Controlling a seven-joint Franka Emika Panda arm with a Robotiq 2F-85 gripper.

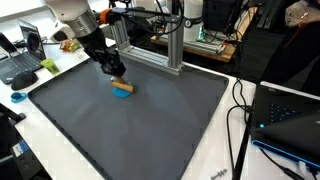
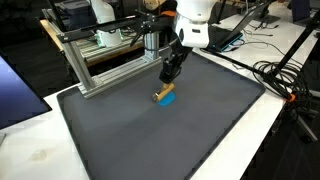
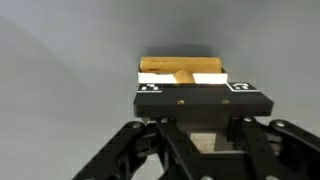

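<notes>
Pincer (image 3: 186,90) hangs low, jaws drawn narrow, with its tips right at the wooden roller (image 1: 121,86). The roller is held between the jaws above a blue piece (image 1: 124,92) on the dark surface (image 1: 150,135).

No legible text, brand, number or sign appears in any view. The only printed markings are a left checkered square (image 3: 150,87) and a right checkered square (image 3: 242,87), black-and-white, at the ends of the black crossbar (image 3: 195,99) on the gripper (image 3: 187,80) in the wrist view; their patterns are too small to decode. The wooden roller (image 3: 160,67) just beyond the crossbar bears no readable marking.
</notes>
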